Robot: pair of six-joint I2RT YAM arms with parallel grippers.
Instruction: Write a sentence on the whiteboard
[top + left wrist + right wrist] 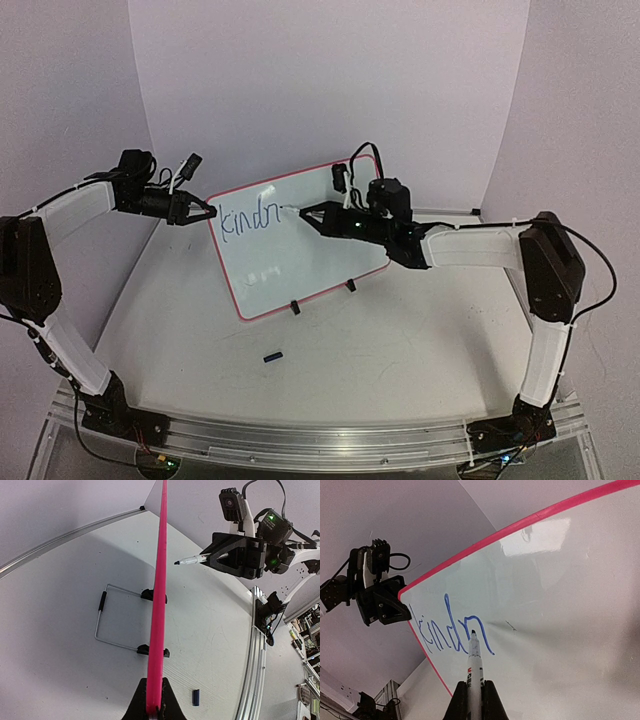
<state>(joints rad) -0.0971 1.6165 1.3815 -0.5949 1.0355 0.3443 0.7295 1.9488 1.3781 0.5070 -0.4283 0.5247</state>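
Two grippers engaged: left gripper point(207, 210) clamped on whiteboard point(320, 265) left rim to steady it, propped upright on table point(380, 350); right gripper point(305, 212) clenching marker point(474, 662), tip by half-written sentence point(451, 630) for next letter.

White table point(400, 350): whiteboard point(300, 255), dark cap point(272, 356)
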